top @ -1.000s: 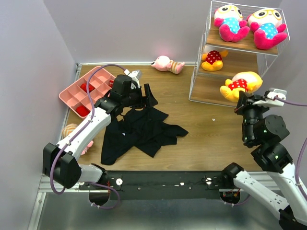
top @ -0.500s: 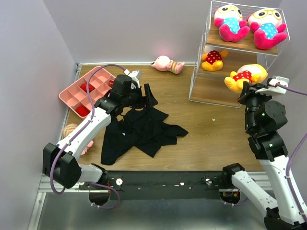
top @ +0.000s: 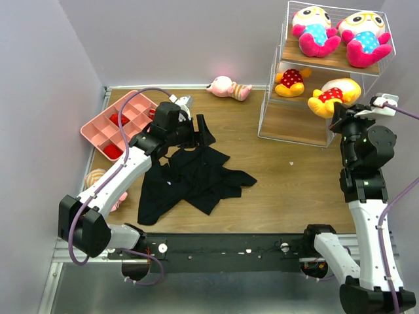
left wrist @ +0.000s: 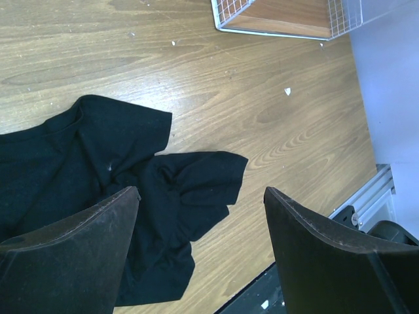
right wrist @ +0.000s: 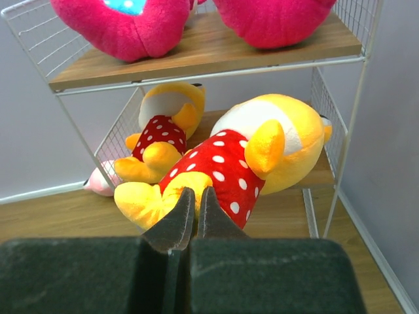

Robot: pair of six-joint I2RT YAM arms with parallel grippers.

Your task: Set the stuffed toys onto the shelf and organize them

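The yellow doll sits at the front right of the shelf's middle tier, head towards the board, and my right gripper has its fingers pinched together on the doll's lower body, so I judge this one almost placed but not yet let go. Beside it on the same tier lies the other yellow doll, and the two blue dolls fill the top tier. By my count, three are done and a fourth is close. One pink doll lies on the table by the far wall, and what looks like the other pink one is half hidden behind my left arm, so the bottom tier is left to fill. My left gripper hangs with its fingers wide apart above the black cloth, near the tray, holding nothing. The right wrist view shows me the pinch itself, which the top view hides behind the wrist. Only the top view shows both pink dolls
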